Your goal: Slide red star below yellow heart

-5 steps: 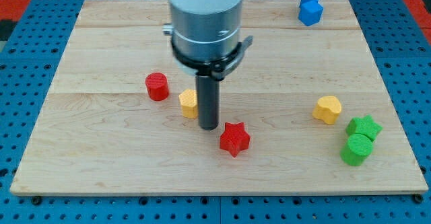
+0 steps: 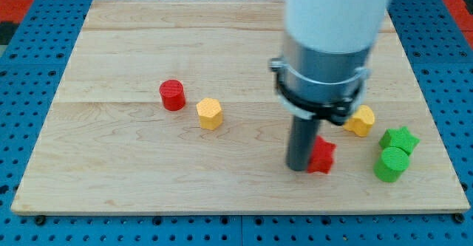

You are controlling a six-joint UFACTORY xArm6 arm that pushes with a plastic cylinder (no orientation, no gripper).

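Observation:
The red star [image 2: 322, 157] lies on the wooden board, low and right of centre. My tip [image 2: 298, 166] stands right against the star's left side. The yellow heart [image 2: 361, 120] lies up and to the right of the star, partly behind the arm's body. The star sits lower than the heart and a little to its left.
A green star [image 2: 400, 139] and a green cylinder [image 2: 389, 164] stand by the board's right edge [image 2: 443, 157]. A red cylinder [image 2: 172, 95] and a yellow hexagon block [image 2: 210, 114] lie left of centre. The arm's body hides the top right of the board.
My tip has moved right across the board, pushing the red star right toward the yellow heart. The arm now hides the blue block at the top right.

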